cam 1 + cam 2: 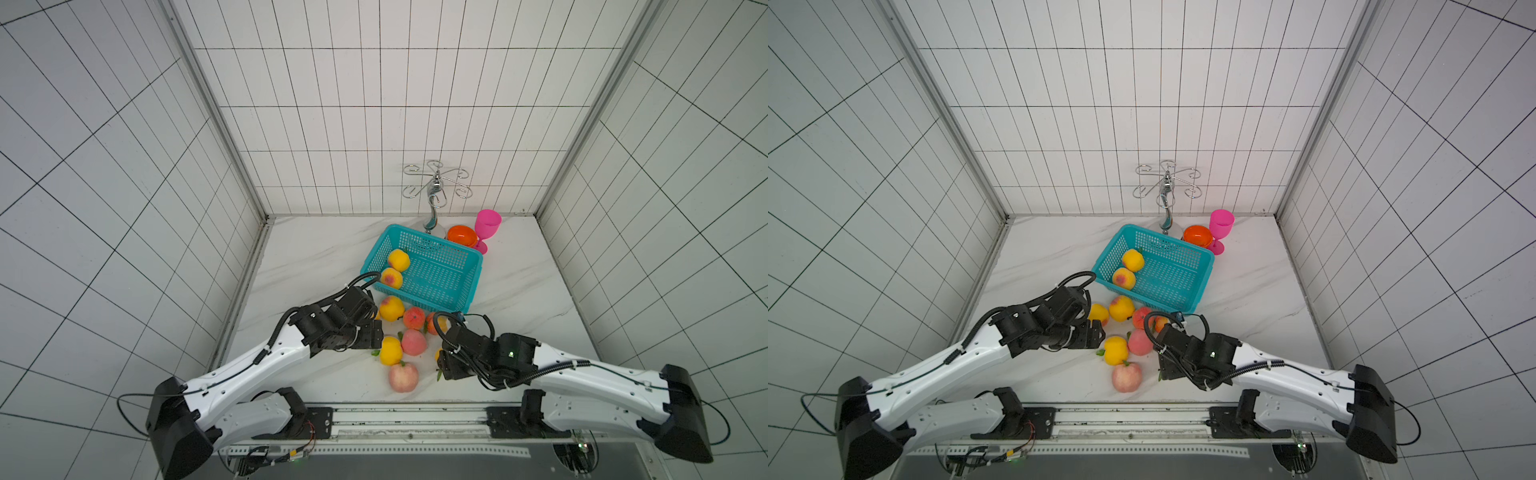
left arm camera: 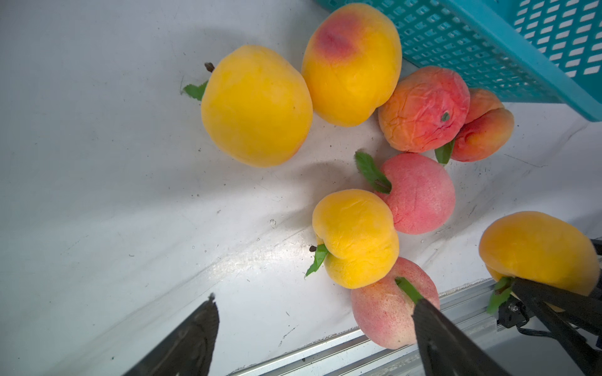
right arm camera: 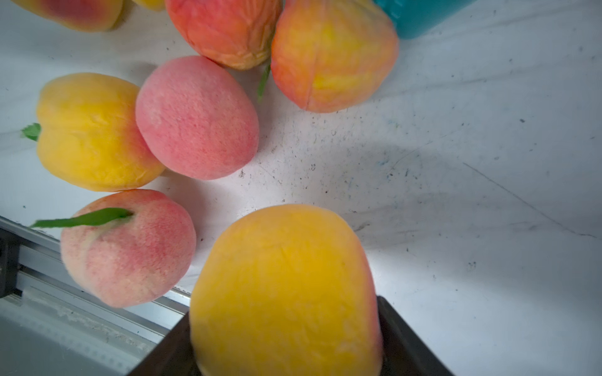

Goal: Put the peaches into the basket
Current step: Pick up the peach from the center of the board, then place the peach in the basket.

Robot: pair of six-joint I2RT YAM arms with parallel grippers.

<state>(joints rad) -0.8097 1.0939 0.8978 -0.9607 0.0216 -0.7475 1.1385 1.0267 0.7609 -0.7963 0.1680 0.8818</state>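
Meanwhile, right pincer (image 3: 286, 332) tight on a yellow peach (image 3: 283, 276), left pincer (image 2: 316, 299) agape, loose peaches (image 1: 413, 341) before basket (image 1: 476, 278).

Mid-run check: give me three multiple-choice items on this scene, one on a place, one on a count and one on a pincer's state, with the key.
1. Where does the orange bowl stand?
A. in the basket
B. in front of the basket
C. past the basket's far corner, beside the pink goblet

2. How many peaches lie in the basket?
A. two
B. none
C. five

3. What is the right pincer doing?
A. open and empty
B. closed on a yellow peach
C. closed on the basket's rim

Key:
1 C: both top views show the bowl next to the goblet, on the basket's far side.
2 A: two yellow-orange fruits sit together at one end of the basket, and the rest of its floor is bare.
3 B: the right wrist view shows the peach wedged between both fingers.
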